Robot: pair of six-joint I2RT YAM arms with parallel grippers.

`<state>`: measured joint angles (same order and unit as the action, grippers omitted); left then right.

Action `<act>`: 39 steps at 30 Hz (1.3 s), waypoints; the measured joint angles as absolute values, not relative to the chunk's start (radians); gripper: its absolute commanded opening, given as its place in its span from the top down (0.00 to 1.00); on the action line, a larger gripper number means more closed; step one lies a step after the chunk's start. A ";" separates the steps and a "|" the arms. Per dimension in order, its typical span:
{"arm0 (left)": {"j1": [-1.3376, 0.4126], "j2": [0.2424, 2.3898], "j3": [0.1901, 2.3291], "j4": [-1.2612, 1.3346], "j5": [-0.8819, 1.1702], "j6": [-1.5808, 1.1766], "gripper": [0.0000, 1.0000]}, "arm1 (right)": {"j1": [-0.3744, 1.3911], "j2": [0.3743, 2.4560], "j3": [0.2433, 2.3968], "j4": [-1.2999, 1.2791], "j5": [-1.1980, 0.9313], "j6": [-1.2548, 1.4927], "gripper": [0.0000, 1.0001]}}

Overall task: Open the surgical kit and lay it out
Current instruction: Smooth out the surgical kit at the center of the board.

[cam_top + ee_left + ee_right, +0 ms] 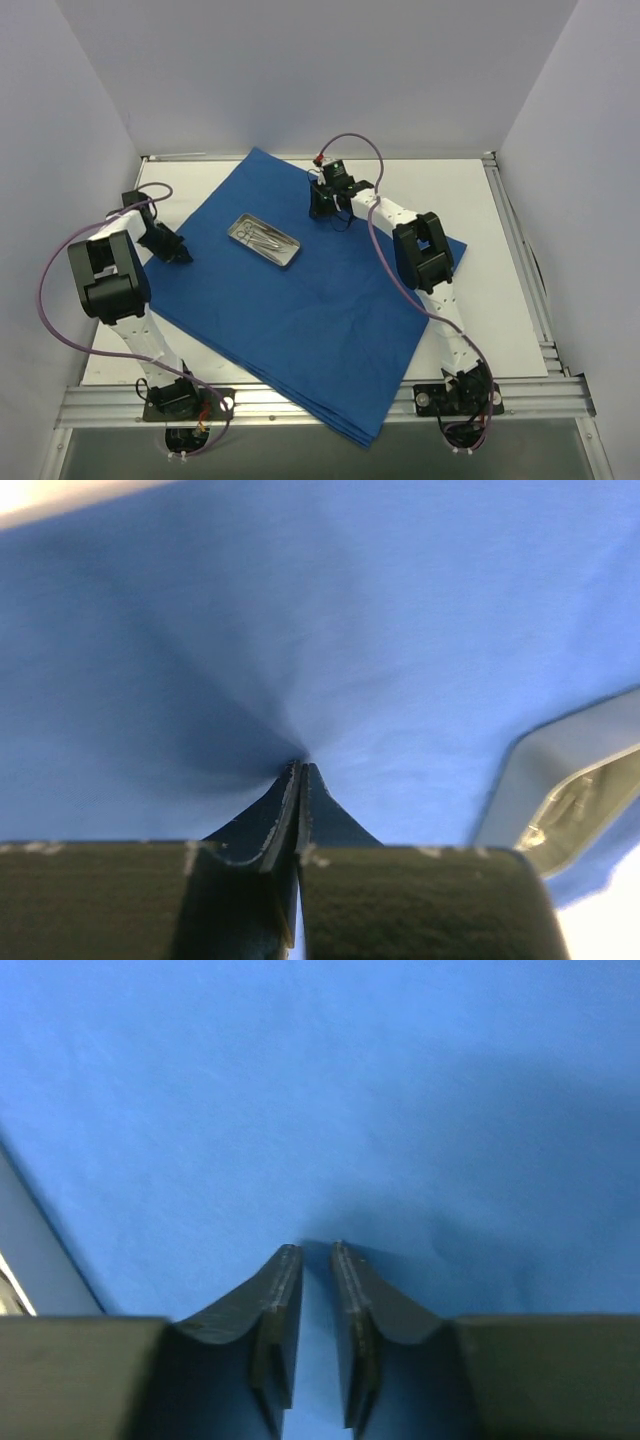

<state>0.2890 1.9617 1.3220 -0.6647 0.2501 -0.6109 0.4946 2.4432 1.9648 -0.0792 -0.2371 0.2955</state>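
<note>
The royal-blue cloth wrap (310, 310) lies spread flat over the table, with one corner hanging over the near edge. The small shiny metal tray (264, 241) sits on its far-left part and holds several thin silver instruments (262, 235). My left gripper (172, 247) is at the cloth's left edge, shut on a pinch of the cloth (350, 630), which puckers at the closed tips of the gripper (302, 766). The tray (570, 790) shows at the right. My right gripper (322, 205) is on the cloth behind the tray; in the right wrist view this gripper (316, 1250) has its jaws a narrow gap apart, tips touching flat cloth (350, 1090).
White walls close in the table on the left, back and right. An aluminium rail (300, 400) runs along the near edge by the arm bases. White table surface (500, 260) shows to the right of the cloth. The tray's edge (20, 1260) shows left of my right gripper.
</note>
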 measured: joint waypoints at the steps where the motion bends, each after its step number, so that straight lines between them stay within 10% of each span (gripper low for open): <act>1: 0.286 1.950 1.322 -0.676 0.224 -0.600 0.88 | 0.495 2.434 1.964 -0.096 -0.221 0.287 0.75; 7: 0.220 1.848 1.335 -0.708 0.124 -0.567 0.83 | 0.492 2.254 1.786 -0.182 -0.178 0.262 0.72; 11: 0.158 1.820 1.371 -0.698 0.144 -0.565 0.98 | 0.487 2.020 1.511 -0.144 -0.263 0.265 1.00; 22: 0.123 1.909 1.386 -0.676 0.228 -0.569 0.98 | 0.492 1.767 0.888 0.147 -0.709 0.323 1.00; 39: 0.134 2.022 1.391 -0.676 0.282 -0.607 0.98 | 0.495 1.746 0.702 0.324 -0.809 0.432 1.00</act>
